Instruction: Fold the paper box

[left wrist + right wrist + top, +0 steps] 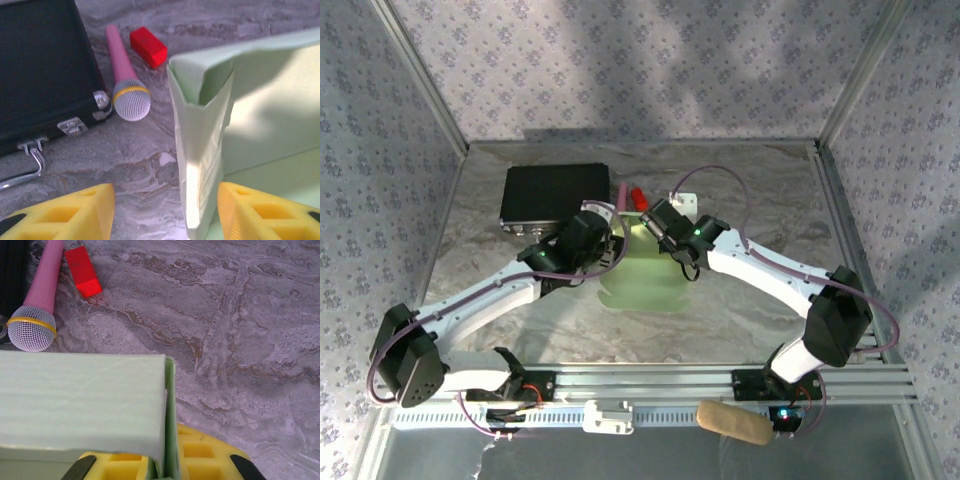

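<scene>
The paper box [642, 272] is pale green card lying mid-table, partly raised into walls. In the left wrist view one upright folded corner wall [200, 160] of the paper box stands between my yellow fingers [75, 212], close to the right one, with a wide gap to the left one. My left gripper [167, 217] is open at the box's left rear [613, 250]. My right gripper [167, 465] is shut on the doubled edge of a raised green panel [80, 400], at the box's rear [658, 228].
A black latched case [555, 195] lies at the back left. A pink microphone [122, 75] and a red block [148, 46] lie just behind the box. A small white piece [687, 201] sits behind the right gripper. Bare marbled table [760, 190] lies to the right.
</scene>
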Available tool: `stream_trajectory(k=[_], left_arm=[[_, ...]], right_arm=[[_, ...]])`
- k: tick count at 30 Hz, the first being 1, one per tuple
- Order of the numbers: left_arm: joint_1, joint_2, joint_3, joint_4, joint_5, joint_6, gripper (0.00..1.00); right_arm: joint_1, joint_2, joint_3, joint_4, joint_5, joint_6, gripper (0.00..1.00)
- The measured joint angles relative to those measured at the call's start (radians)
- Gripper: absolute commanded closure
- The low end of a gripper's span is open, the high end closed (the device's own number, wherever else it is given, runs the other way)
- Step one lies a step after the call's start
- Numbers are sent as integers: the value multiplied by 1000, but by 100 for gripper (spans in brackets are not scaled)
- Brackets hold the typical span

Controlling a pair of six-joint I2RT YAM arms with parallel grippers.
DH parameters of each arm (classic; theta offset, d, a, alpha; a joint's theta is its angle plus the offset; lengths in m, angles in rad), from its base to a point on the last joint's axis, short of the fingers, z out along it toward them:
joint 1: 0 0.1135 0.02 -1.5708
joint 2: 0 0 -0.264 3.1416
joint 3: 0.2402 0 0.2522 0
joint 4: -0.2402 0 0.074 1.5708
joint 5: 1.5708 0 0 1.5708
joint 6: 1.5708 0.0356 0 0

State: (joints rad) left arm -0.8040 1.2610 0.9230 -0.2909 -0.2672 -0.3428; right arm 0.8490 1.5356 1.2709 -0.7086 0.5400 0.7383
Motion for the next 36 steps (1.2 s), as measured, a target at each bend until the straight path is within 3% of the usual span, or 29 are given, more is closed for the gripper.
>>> stream_trajectory(k=[7, 15, 19, 22, 32, 34, 36], left_arm=[[26, 42, -14, 45, 48, 21, 66], [25, 135, -14, 84, 47, 20, 70], [12, 163, -13, 93, 23, 26, 92], [3, 168, -10, 107, -18, 12, 100], [-61, 199, 24, 76, -168, -24, 99], [-72, 200, 26, 68, -192, -34, 65], [-79, 200, 27, 62, -201, -40, 52]], right_arm=[[0, 2, 3, 0, -9, 0, 100], [0, 8, 21, -10, -13, 5, 100], [0, 22, 36, -19, -20, 7, 100], [0, 27, 37, -29, -24, 19, 100], [-5, 37, 47, -29, -22, 35, 100], [-5, 37, 47, -29, -21, 37, 100], [-5, 37, 47, -30, -21, 37, 100]])
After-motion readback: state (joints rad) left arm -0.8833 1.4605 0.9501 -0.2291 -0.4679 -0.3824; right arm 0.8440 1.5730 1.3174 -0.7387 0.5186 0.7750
